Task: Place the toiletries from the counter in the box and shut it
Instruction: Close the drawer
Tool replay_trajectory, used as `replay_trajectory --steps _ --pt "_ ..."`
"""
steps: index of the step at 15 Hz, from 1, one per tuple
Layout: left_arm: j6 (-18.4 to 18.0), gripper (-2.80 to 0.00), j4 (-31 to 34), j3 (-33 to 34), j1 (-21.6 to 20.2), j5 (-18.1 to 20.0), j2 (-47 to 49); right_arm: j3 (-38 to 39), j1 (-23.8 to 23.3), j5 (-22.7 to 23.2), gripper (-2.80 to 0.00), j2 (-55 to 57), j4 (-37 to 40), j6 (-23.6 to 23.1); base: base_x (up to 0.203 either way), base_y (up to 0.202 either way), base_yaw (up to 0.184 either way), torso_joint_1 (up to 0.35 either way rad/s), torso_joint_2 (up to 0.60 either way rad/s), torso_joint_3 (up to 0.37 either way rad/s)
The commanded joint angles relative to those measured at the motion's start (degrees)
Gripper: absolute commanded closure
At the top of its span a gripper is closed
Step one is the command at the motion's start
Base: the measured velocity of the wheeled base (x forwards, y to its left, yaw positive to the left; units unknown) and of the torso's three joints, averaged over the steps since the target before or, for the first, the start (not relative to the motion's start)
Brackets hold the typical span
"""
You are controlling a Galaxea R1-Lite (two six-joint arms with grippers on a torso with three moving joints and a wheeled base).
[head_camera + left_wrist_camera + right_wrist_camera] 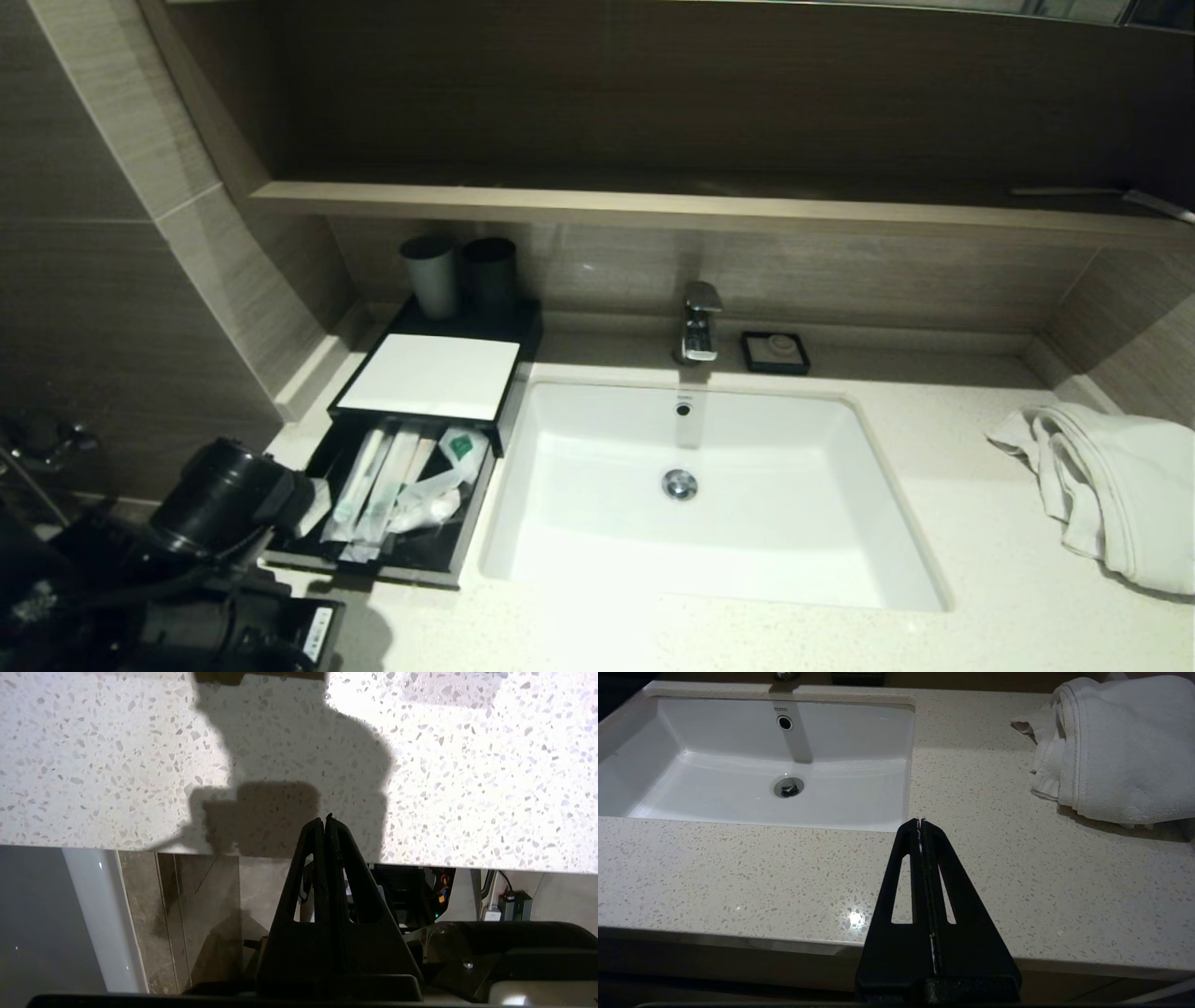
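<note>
Now toiletries (401,481) in box's (439,373) open drawer, left claw (325,819) clenched nearby, right claw (920,822) clenched.

Speckled stone counter (738,877), glossy white sink (747,523), terry-cloth towel (1120,746).

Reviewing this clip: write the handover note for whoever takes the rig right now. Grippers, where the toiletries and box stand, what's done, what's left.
Left gripper: shut, empty, over the counter's front edge, near the box.
Right gripper: shut, empty, over the counter in front of the sink, parked.
Toiletries: in the open drawer of the box; none seen loose on the counter.
Done: loading, as far as the views show.
Left: push the drawer shut.
Towel lies at the counter's right end, not part of the job.
</note>
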State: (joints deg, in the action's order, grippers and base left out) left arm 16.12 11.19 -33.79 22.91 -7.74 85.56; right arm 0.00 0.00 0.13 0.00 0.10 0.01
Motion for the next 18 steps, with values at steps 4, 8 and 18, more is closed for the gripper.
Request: replay_trajectory --steps 4,8,18 --pt "0.14 0.00 -2.56 0.23 -1.74 -0.08 4.78 0.00 0.00 0.04 0.00 0.00 -0.01 -0.01 0.000 0.000 0.000 0.000 0.00 0.000" --pt "-0.09 0.00 -5.54 -0.01 -4.69 1.20 8.25 0.00 0.00 0.04 0.00 0.00 -0.01 -0.01 0.000 0.000 0.000 0.000 0.00 0.000" --pt "-0.30 0.00 -11.76 -3.21 -5.87 1.24 16.00 0.00 0.00 0.04 0.00 0.00 -0.01 -0.01 0.000 0.000 0.000 0.000 0.00 0.000"
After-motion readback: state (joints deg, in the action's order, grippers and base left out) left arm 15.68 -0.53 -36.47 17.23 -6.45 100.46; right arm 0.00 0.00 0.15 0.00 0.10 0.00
